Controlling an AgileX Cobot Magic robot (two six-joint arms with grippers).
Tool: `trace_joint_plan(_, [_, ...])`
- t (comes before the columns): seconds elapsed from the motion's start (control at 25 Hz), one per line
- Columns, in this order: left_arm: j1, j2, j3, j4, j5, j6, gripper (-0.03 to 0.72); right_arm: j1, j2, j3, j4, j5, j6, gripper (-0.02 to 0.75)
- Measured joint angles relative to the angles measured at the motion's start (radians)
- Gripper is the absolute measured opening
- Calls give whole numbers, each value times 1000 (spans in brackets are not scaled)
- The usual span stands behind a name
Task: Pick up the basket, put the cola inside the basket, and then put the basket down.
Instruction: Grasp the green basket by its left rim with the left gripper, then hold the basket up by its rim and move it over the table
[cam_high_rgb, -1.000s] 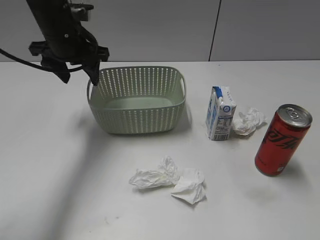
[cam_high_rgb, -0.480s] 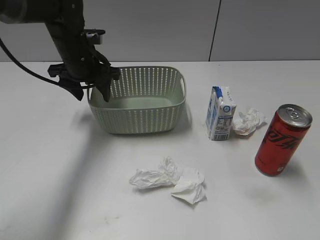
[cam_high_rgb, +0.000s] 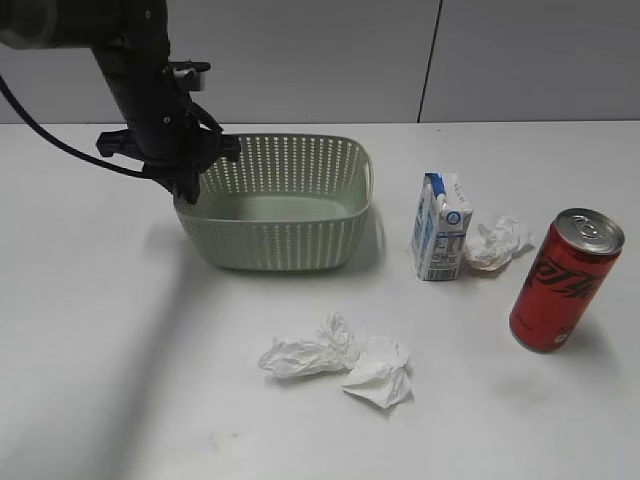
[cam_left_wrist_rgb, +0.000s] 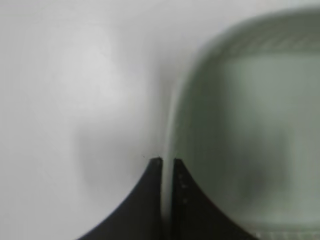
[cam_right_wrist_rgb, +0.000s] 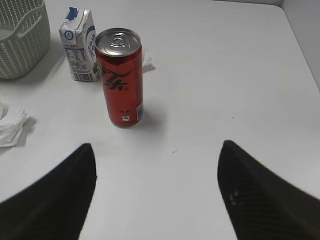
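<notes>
Left gripper (cam_high_rgb: 187, 185) now clamps basket (cam_high_rgb: 275, 200) rim.

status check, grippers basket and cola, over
Left gripper shut on pale green slotted plastic basket rim. Right gripper open, empty. Tall red cola can upright, unobstructed.

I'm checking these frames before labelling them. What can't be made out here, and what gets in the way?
- Left wrist view: blurred throughout; the basket slots are unreadable. The left pincer is shut on its rim.
- Exterior view: the arm hides that grip point and the basket's left handle; the right pincer is out of frame.
- Right wrist view: the right pincer is open; the basket is cut off at the top-left edge.
- Small print on the carton and the cola is too tiny.
</notes>
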Motion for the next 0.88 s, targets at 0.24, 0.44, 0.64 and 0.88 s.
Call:
trace_joint_plan(0.24, [9,0,0,-62,64,-22,0,0,0,0,0,0,0,586])
trace_joint_plan(0.44, [13,-19,0,-113,164,-63,0,0,0,0,0,0,0,586])
trace_joint_plan(0.64, [10,-121,10,-82,180,-126,0,0,0,0,0,0,0,586])
trace_joint_plan(0.88, [-18,-351,156,-30,180,-228,0,0,0,0,0,0,0,586])
